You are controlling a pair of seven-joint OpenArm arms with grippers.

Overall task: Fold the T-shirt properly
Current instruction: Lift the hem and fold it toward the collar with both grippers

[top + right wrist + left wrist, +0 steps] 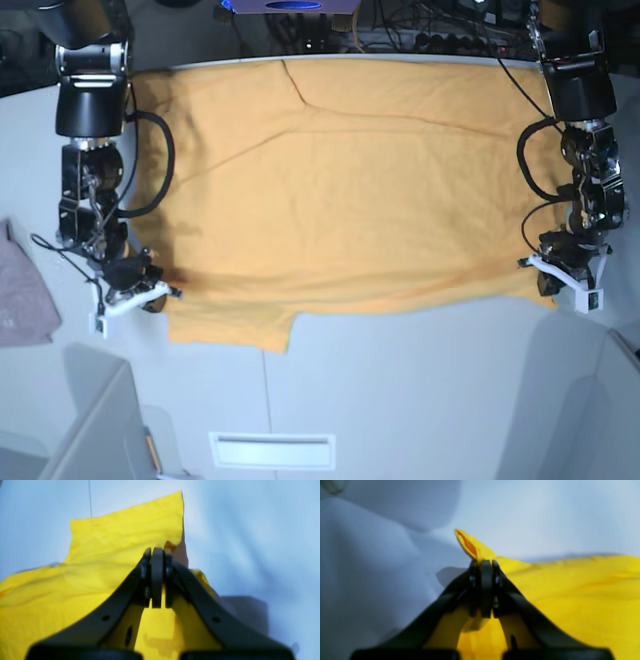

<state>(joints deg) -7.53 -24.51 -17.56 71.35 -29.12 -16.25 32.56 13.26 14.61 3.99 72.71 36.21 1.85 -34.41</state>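
Orange T-shirt pinched by both grippers

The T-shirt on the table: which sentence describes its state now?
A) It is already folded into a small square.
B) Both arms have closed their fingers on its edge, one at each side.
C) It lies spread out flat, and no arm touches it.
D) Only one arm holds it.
B: each wrist view shows closed fingers pinching the T-shirt fabric, at opposite sides in the base view.
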